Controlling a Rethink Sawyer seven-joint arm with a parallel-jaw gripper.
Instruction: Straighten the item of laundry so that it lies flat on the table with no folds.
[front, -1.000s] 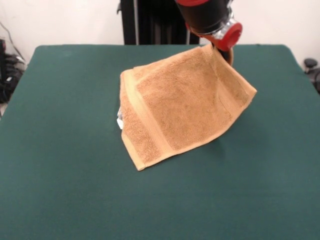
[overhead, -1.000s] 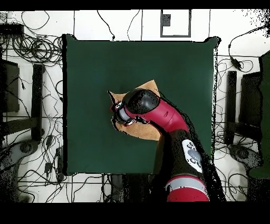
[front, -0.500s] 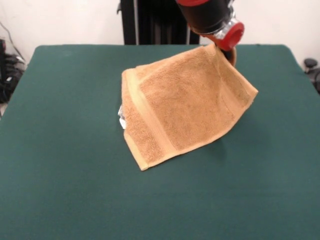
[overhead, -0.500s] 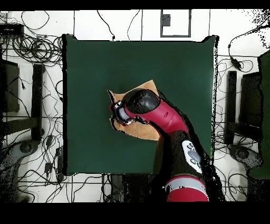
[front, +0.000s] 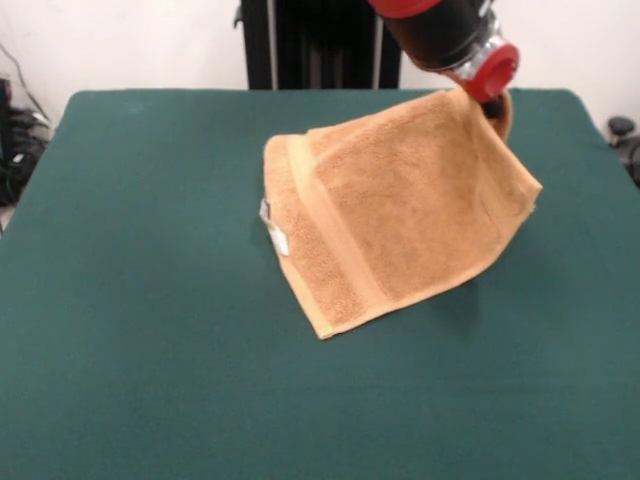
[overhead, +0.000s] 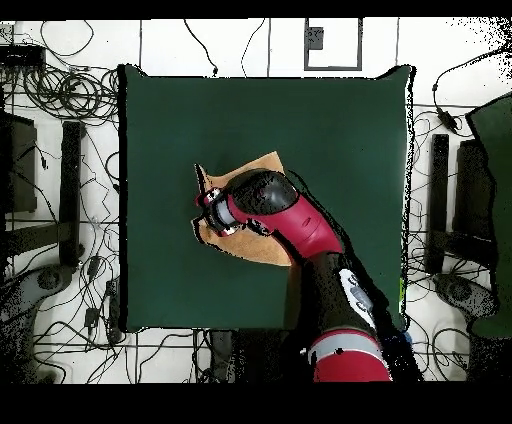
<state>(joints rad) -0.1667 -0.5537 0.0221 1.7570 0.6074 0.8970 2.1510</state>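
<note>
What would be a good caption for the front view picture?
Red and black robot arm's gripper lifts one edge of a tan-orange terry towel above the dark green felt-covered table.

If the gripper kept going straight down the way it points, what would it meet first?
Probably the towel itself: the gripper already holds its raised edge, and the cloth drapes beneath it. Below that lies the green table. Depth is uncertain.

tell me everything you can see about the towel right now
The towel is a small, square, tan-orange piece of terry cloth with flat woven bands near its edges and a small white label at its left side. It is not flat: one edge is lifted at the upper right where the gripper meets it, and the cloth slopes down like a tent, its lower corner resting on the green table. The gripper's fingers are hidden.
</note>
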